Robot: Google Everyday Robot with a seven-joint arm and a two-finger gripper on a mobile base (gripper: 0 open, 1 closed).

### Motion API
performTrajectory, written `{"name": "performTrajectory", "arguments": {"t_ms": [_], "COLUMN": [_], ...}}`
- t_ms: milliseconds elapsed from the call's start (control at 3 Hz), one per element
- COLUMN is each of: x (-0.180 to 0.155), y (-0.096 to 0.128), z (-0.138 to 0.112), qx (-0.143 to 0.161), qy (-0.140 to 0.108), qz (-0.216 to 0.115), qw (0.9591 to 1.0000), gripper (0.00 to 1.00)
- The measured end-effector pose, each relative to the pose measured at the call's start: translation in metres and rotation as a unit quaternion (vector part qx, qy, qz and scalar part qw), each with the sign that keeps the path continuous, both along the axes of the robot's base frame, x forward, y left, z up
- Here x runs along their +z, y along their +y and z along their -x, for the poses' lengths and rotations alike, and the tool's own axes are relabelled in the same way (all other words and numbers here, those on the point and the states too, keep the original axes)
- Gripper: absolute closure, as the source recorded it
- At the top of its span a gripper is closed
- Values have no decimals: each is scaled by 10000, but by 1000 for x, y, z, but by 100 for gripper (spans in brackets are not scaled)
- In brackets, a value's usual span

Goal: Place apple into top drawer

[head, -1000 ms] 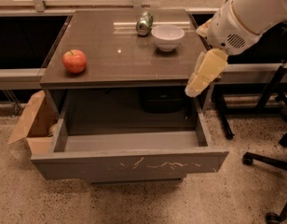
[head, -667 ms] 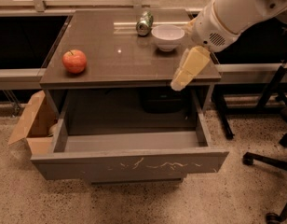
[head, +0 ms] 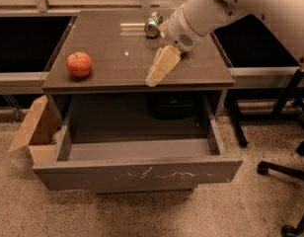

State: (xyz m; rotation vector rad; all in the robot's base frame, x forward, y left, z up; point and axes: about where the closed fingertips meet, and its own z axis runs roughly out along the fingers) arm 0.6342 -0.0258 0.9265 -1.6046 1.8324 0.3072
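The red-orange apple [head: 79, 64] sits on the left part of the cabinet's grey-brown top [head: 117, 68], near its front left edge. The top drawer [head: 137, 174] is pulled wide open below the top, with pale scratch marks on its front panel and a black object inside it at the back right. My gripper [head: 157, 73] hangs from the white arm over the middle of the cabinet top, near the front edge, about a hand's width to the right of the apple. It holds nothing.
A tipped metal can [head: 152, 24] lies at the back of the cabinet top. A cardboard box [head: 32, 132] stands on the floor at the left. An office chair base [head: 290, 172] is at the right. The white arm [head: 231, 4] covers the top's back right.
My arm has swung left across the cabinet top, from beyond its right edge toward the middle. It now covers the white bowl. The apple and drawer have not moved.
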Motion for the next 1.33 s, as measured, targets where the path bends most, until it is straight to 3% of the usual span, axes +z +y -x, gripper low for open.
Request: {"name": "performTrajectory", "arguments": {"t_ms": [667,1000,1333], "x": [-13,-15,-23], "y": [80,85,127], "z": [-27,-29,-59], "qx": [502,521,644], "qy": [-153,-158,-226], "qz": [-526,-552,-800], "qw": [9972,9970,9944], "gripper": [0,0,0]}}
